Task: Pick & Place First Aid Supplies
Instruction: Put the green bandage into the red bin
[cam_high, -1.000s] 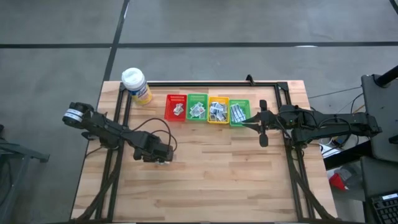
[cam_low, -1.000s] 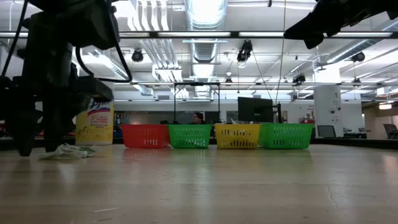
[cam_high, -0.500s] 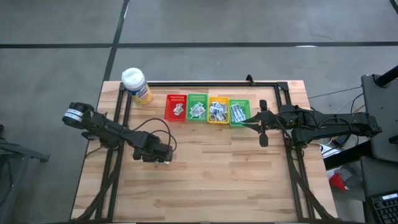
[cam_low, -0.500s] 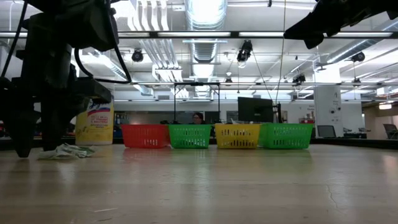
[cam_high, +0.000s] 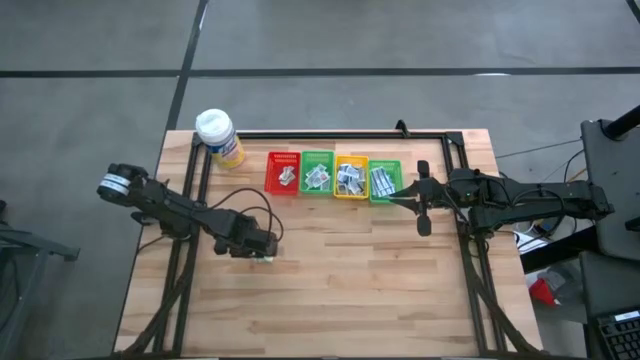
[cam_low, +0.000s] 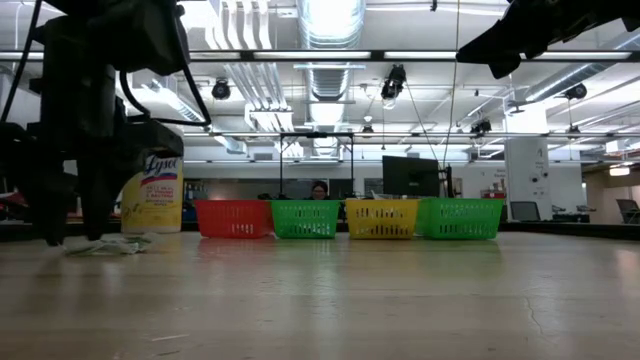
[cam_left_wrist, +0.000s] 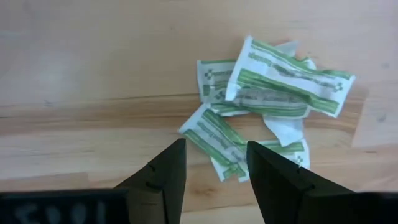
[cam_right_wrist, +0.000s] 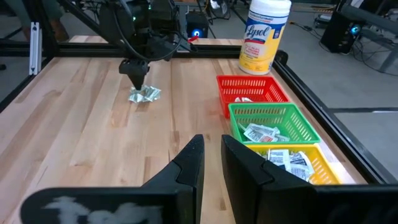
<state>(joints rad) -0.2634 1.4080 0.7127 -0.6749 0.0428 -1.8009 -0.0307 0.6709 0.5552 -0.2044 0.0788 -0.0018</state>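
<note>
A small heap of first aid supplies (cam_left_wrist: 267, 99), white packets with green print, lies on the wooden table left of centre (cam_right_wrist: 144, 94). My left gripper (cam_left_wrist: 214, 168) points down just over the heap's edge, open. One packet (cam_left_wrist: 214, 137) lies in front of the gap between the fingers. In the low view the fingers (cam_low: 95, 215) reach almost to the tabletop beside the heap (cam_low: 108, 243). My right gripper (cam_right_wrist: 212, 146) hangs high near the right green basket (cam_high: 385, 180), pointing toward the table's left, with a narrow empty gap between its fingers.
Four baskets stand in a row at the far side: red (cam_high: 283, 173), green (cam_high: 318, 175), yellow (cam_high: 350, 177) and green, each holding packets. A yellow bottle with a white cap (cam_high: 220, 138) stands at the far left. A black frame (cam_high: 330, 133) runs along the table's edges.
</note>
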